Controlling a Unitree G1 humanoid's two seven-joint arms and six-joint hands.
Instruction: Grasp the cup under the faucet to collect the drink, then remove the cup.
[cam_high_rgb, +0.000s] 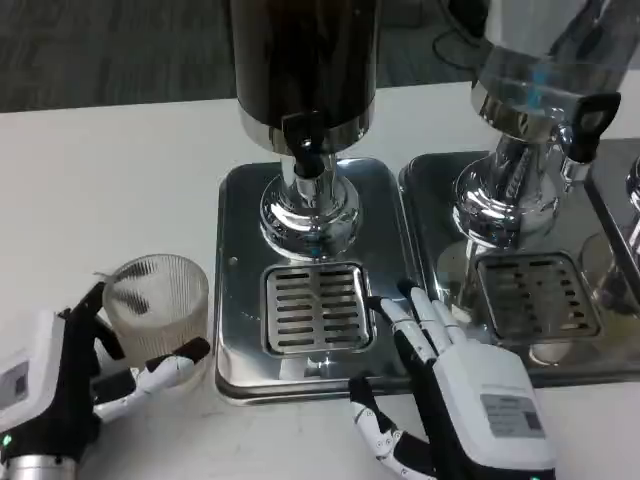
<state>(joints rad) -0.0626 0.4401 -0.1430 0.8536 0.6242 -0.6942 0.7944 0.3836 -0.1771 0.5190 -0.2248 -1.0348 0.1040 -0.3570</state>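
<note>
A clear, ribbed plastic cup (157, 303) stands upright on the white table (100, 190), just off the left edge of the steel base (235, 210) of a dark drink dispenser (303, 60) and well short of its black faucet (305, 145). The cup looks empty, its fluted wall catching the light, its rim round and open to the camera. The robot's left hand (75, 375) wraps around it from the near side, black fingers up by the rim on the left and white, black-tipped thumb across the near right side, touching the wall. The slotted drip grate (316, 308) under the faucet sits bare. The right hand (440, 385) rests at the front right corner of that base, fingers spread and extended flat, holding nothing, their tips near the grate's right edge. A second dispenser (540, 70), clear-bodied with a chrome stem, stands on its own steel tray (430, 200) to the right.
</note>
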